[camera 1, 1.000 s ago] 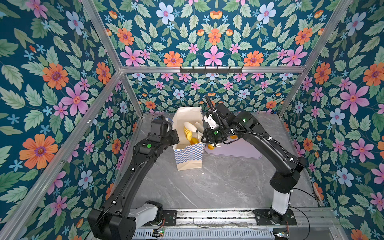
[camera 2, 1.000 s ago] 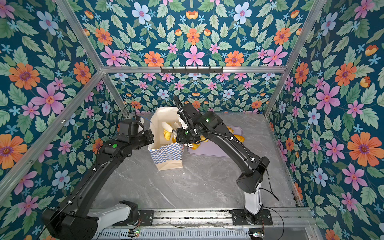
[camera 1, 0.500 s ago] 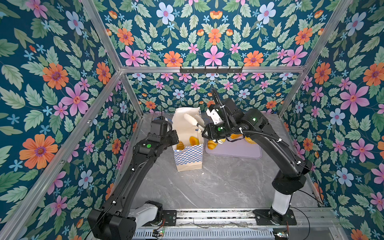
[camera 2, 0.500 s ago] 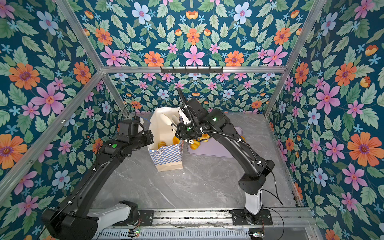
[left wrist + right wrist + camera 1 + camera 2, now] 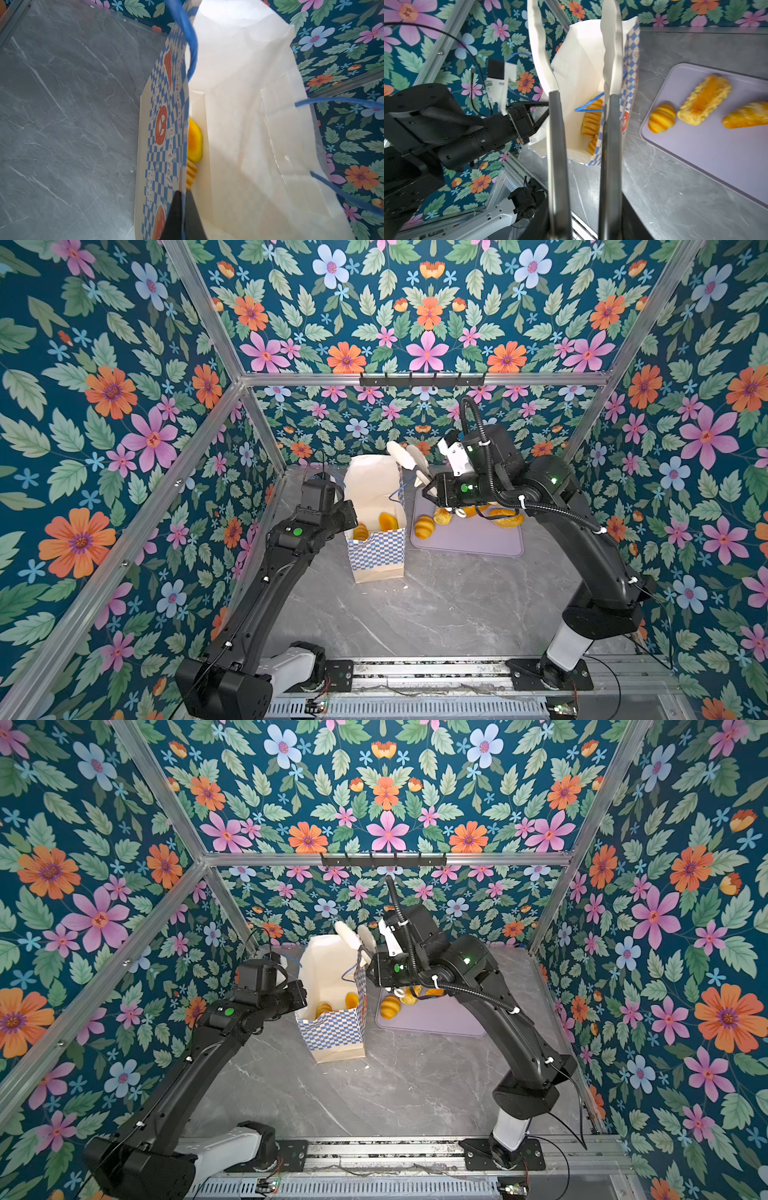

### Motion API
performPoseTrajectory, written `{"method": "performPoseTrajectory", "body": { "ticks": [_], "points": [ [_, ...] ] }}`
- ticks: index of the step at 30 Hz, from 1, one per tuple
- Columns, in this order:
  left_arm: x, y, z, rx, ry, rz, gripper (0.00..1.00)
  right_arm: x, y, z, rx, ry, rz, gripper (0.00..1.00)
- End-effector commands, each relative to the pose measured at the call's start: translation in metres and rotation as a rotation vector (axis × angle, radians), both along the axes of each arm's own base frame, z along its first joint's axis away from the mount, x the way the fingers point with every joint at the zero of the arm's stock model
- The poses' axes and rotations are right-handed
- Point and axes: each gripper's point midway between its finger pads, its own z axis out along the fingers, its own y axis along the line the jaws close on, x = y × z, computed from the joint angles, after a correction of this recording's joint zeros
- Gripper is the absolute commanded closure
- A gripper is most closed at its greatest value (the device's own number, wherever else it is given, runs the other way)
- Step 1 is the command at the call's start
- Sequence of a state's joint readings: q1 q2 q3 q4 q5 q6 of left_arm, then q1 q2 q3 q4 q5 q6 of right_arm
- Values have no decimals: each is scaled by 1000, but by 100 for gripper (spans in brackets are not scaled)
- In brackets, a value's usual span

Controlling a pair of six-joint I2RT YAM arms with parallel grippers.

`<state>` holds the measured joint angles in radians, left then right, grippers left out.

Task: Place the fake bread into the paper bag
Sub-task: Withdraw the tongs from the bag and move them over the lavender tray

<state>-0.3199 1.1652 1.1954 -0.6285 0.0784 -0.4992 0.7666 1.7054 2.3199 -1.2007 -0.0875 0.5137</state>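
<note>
The paper bag (image 5: 376,547) (image 5: 332,1029) stands upright with its mouth open. My left gripper (image 5: 182,199) (image 5: 350,514) is shut on the bag's left wall at the rim. Two pieces of fake bread (image 5: 388,521) (image 5: 194,139) (image 5: 591,118) lie at the bag's bottom. My right gripper (image 5: 402,452) (image 5: 572,20), long tongs with white tips, hangs open and empty above the bag's right rim. More fake bread lies on the lilac tray: a small ridged croissant (image 5: 424,526) (image 5: 661,118), a long loaf (image 5: 705,106) and another piece (image 5: 745,117).
The lilac tray (image 5: 478,537) (image 5: 436,1017) lies flat just right of the bag, partly under my right arm. Blue cord handles (image 5: 191,41) rise from the bag's rim. Floral walls and metal frame bars close in at the back and sides. Grey marble table (image 5: 436,605) stretches in front.
My right gripper has risen out of the bag's mouth and drawn back towards the tray, empty. The left gripper and the bag have stayed put.
</note>
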Motion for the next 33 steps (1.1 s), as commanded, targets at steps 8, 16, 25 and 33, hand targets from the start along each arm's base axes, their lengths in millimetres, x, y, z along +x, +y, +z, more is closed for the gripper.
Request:
{"method": "performPoseTrajectory", "body": {
  "ticks": [8, 16, 25, 33],
  "points": [
    [3, -1, 5, -12, -21, 6, 95, 5, -69, -2, 10, -29, -161, 60],
    [6, -2, 6, -13, -19, 4, 95, 3, -105, -40, -3, 49, -241, 59],
    [8, -3, 5, -15, -18, 0, 95, 5, -106, -99, -49, 153, -265, 59],
    [6, -2, 6, -12, -19, 3, 95, 15, -98, -149, -59, 249, -274, 59]
  ]
}}
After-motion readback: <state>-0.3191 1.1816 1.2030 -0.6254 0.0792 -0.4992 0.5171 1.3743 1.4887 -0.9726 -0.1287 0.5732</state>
